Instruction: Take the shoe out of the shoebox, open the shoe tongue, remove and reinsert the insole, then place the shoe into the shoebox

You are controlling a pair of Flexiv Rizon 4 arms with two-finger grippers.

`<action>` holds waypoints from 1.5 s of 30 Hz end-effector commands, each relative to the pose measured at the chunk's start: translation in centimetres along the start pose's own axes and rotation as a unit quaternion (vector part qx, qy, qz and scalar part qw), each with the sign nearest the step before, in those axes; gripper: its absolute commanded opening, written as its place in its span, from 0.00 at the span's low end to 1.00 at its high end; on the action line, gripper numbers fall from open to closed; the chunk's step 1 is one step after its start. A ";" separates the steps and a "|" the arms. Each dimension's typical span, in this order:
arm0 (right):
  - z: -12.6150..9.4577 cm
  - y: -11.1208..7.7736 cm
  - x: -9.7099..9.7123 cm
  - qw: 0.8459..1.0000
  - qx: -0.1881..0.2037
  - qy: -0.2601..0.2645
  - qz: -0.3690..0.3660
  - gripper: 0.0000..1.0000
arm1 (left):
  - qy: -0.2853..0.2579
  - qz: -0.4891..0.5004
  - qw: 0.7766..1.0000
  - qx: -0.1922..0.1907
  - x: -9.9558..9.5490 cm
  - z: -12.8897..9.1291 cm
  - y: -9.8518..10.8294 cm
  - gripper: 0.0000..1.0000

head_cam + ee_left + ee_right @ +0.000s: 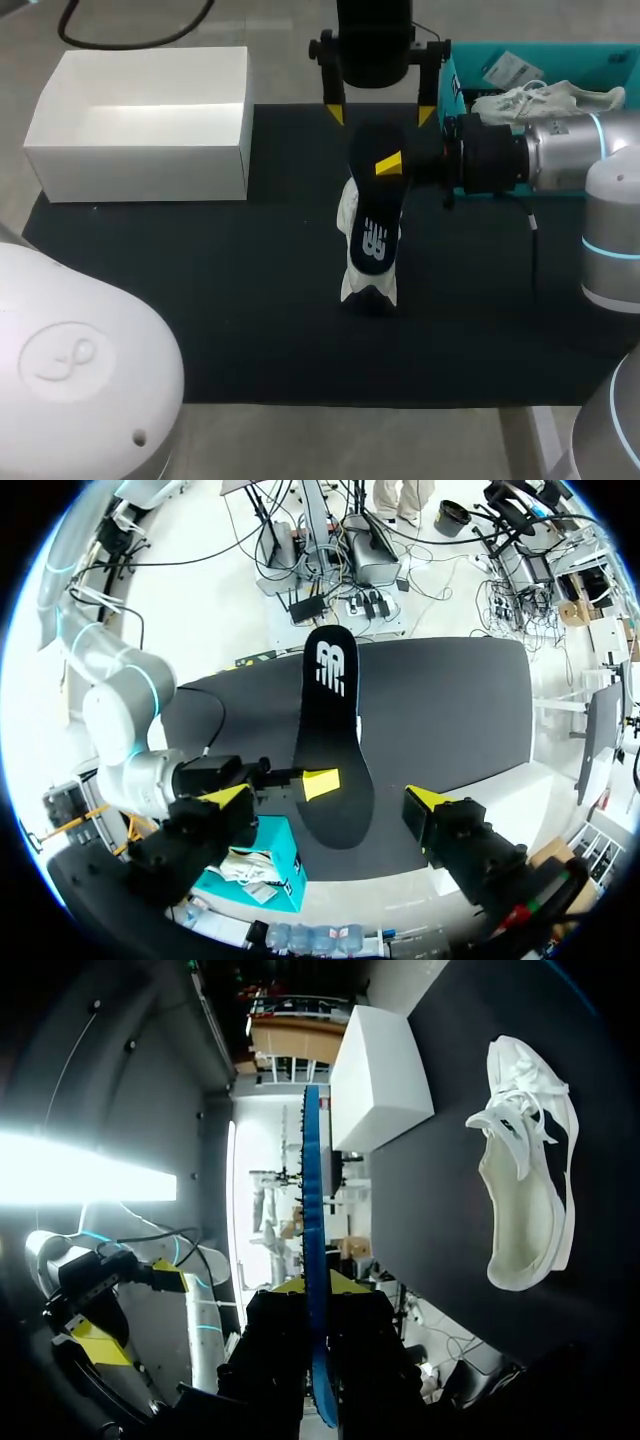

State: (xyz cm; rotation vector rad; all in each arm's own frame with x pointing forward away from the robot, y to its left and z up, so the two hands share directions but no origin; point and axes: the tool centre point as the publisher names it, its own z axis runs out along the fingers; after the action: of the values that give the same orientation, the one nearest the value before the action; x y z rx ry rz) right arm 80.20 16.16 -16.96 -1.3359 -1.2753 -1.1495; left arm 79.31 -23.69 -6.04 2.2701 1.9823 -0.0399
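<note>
Right gripper [318, 1281]: pinching the dark insole [375, 215] from both sides, at the end away from the printed logo.
Left gripper [325, 798]: spread wide, one finger on each side of the insole. Neither looks to be touching it.
Insole: up off the desk [200, 300], sticking out ahead of the right gripper.
Shoe [525, 1190]: white, lying on the desk under the insole's free end, off to one side of the right gripper, with its opening showing.
Shoebox [140, 150]: white, open, well away from both grippers.
</note>
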 end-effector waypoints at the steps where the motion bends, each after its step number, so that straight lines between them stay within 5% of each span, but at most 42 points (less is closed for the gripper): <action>1: 0.0 -0.2 0.1 1.000 -0.002 -0.002 0.001 0.00 | -0.012 -0.007 1.000 -0.002 0.0 0.0 -0.1 1.00; 10: -0.3 -0.2 -0.1 1.000 -0.007 -0.002 0.003 0.00 | -0.059 -0.006 0.998 -0.008 0.2 -0.3 0.3 1.00; 15: -1.0 -0.1 -0.2 1.000 -0.016 0.000 0.005 0.00 | -0.170 -0.018 0.985 -0.013 0.2 -0.1 0.5 1.00; 23: -1.7 -0.1 0.1 1.000 -0.024 0.001 0.003 0.00 | -0.361 -0.058 0.930 -0.021 2.1 0.4 1.5 1.00; 31: -2.3 0.1 0.2 1.000 -0.028 0.000 0.005 0.00 | -0.529 -0.089 0.844 -0.023 2.5 -0.1 1.8 1.00; 40: -3.4 0.2 0.8 1.000 -0.029 0.009 0.005 0.00 | -0.641 -0.103 0.760 -0.029 2.4 -0.5 1.4 1.00; 45: -3.4 0.2 0.9 1.000 -0.028 0.008 0.007 0.00 | -0.648 -0.123 0.751 -0.035 2.2 -0.7 1.5 1.00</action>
State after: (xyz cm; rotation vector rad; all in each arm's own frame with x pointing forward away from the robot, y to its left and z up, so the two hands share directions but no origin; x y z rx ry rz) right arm 80.46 12.95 -15.78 -1.3680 -1.2287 -1.1933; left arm 81.54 -21.84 -4.81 1.6000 1.6827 -0.8442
